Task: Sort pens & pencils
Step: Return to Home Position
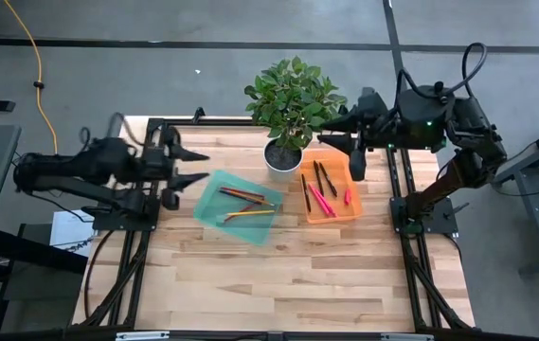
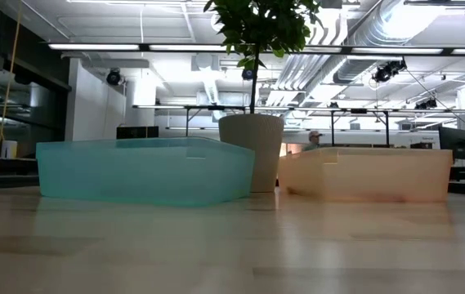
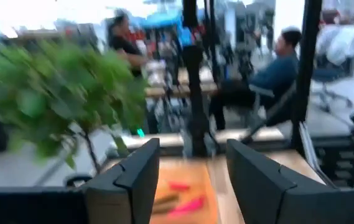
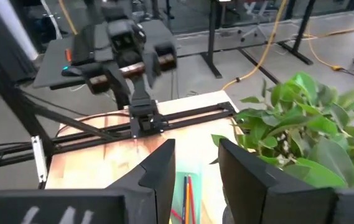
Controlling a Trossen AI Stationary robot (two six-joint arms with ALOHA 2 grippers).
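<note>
Teal bin [image 1: 214,195], orange bin [image 1: 340,212] (pink and black pens [image 1: 322,201]).

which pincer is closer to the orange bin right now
Right. The right pincer sits just beyond the far edge of the orange bin, by the plant. The left pincer is across the table, with the blue bin in between.

The left arm is raised on its own side, elbow bent. Its end effector [image 1: 201,166] points toward the middle, fingers [image 3: 136,177] spread and empty. The right arm is hunched opposite, with its end effector [image 1: 331,133] level, fingers [image 4: 158,171] parted and gripping nothing.
</note>
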